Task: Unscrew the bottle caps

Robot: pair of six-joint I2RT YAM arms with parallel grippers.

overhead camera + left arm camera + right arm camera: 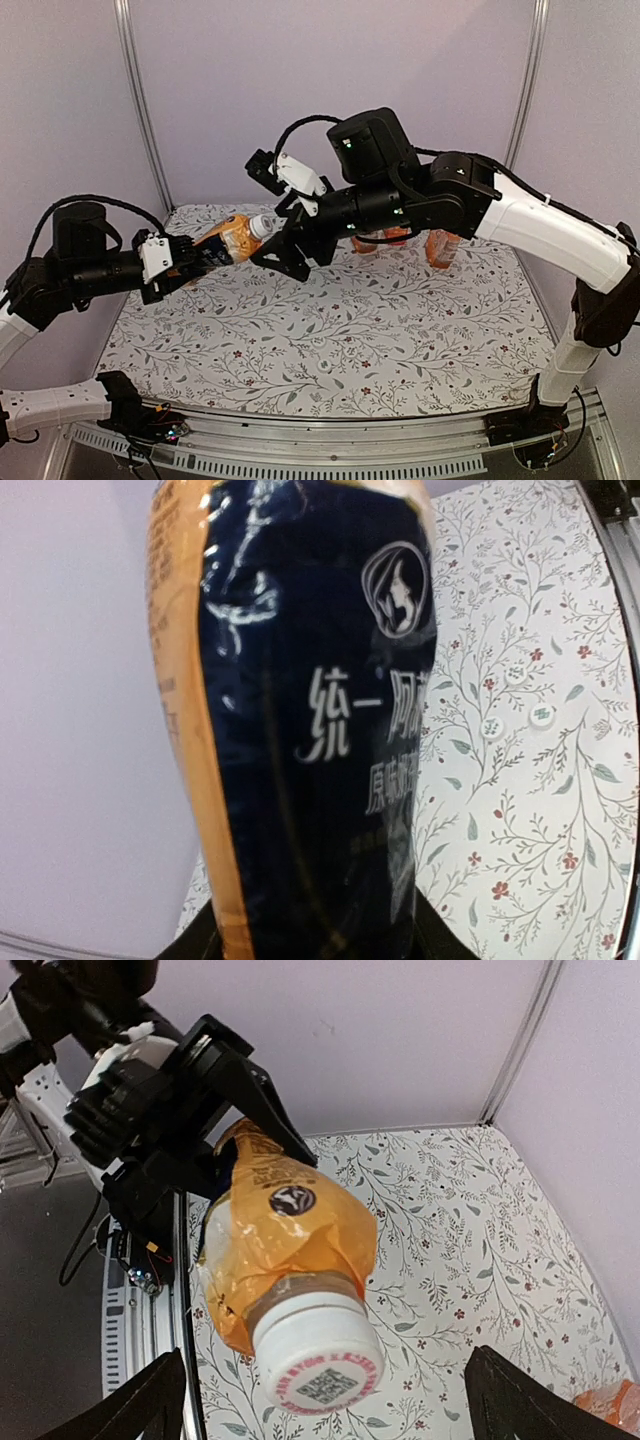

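**A:** Bottles first: what holds what?

**B:** A clear plastic bottle with a dark blue label, full of orange liquid, lies nearly level in the air above the flower-printed surface. Its white round screw cap is on and points toward the right arm. More orange-filled clear bottles stand at the back, partly hidden behind that arm.

**A:** And each tool?

**B:** The left tool is clamped on the labelled bottle's lower body and carries it. The right tool has its jaws spread wide, one on either side of the cap, and they do not touch it.

**A:** What does one camera give that the others don't?

**B:** The right wrist view looks straight at the cap's top, which bears a printed square code ringed with red lettering. Only the left wrist view shows three small white loose caps lying close together on the surface beyond the label. Only the overhead view takes in both arms at once
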